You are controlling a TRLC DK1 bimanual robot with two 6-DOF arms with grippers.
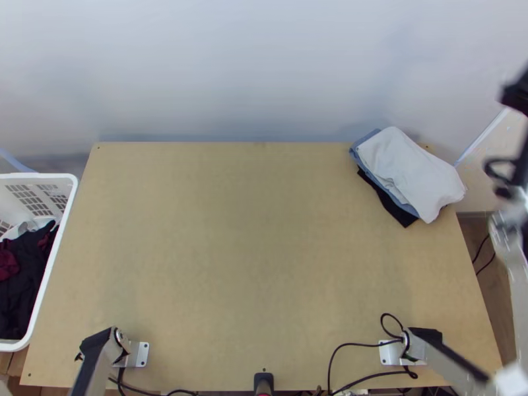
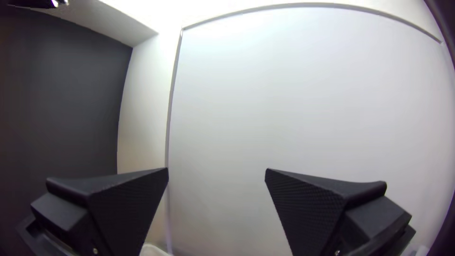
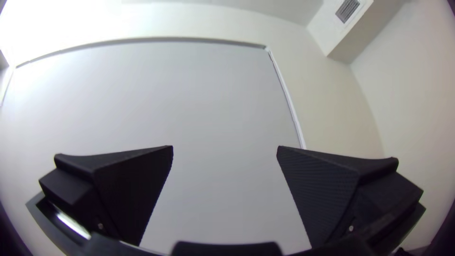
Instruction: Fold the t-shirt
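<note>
At the left, the white basket [image 1: 39, 176] stands beside the counter [image 1: 231, 231], and holds dark clothes [image 1: 25, 280] bunched together; probably it is there so the left arm can take the next piece from it. The left gripper [image 2: 216, 171] has its fingers wide apart with nothing between them, raised toward the wall, perhaps so that the middle of the counter is free for work. The pile lies at the far right corner, I suppose to keep finished pieces out of the way. On its top is a white cloth [image 1: 409, 171], perhaps the t-shirt, though I cannot tell this surely. It looks folded into a compact piece, with soft wrinkles and uneven edges, lying askew over a blue cloth [image 1: 364, 138] and a black cloth [image 1: 395, 210]. The right gripper [image 3: 225, 151] also has its fingers spread, and grips nothing.
</note>
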